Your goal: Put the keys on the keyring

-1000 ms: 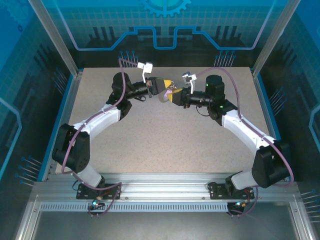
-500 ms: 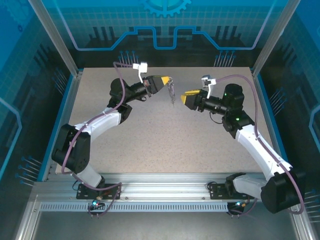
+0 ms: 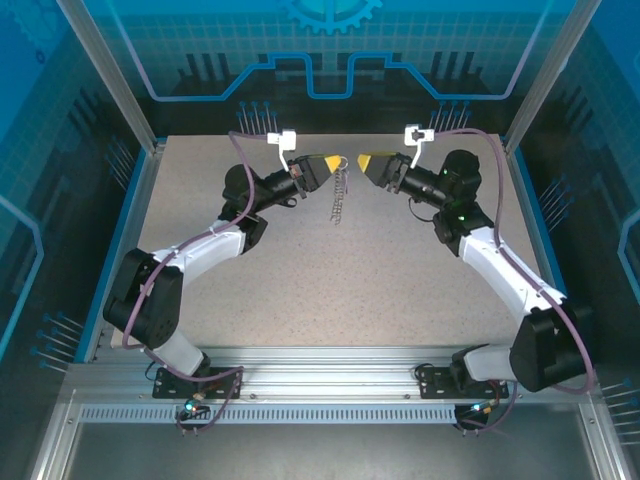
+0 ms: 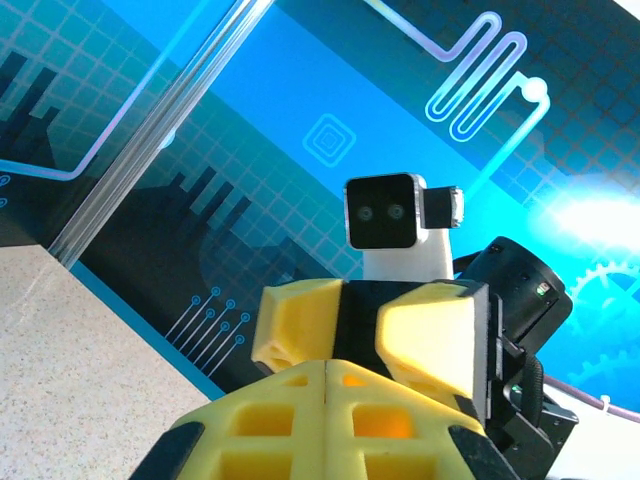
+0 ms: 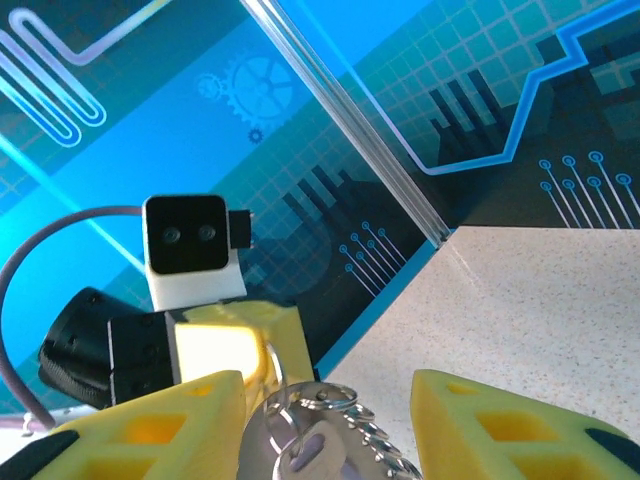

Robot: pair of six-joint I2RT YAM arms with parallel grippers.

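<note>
Grips the keyring (image 5: 280, 400) tight in the left gripper (image 3: 334, 162), up in the air over the back part of the tabletop (image 3: 330, 290). Shows a tiny pale key (image 5: 308, 452) hanging right by it, and a little beaded chain (image 3: 338, 198) dangling straight down. Faces the right gripper (image 3: 365, 162) just beside, spread apart and holding nothing.

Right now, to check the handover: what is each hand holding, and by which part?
The left hand pinches the keyring by its top; chain and key hang free. The right hand is open, holding nothing.
</note>
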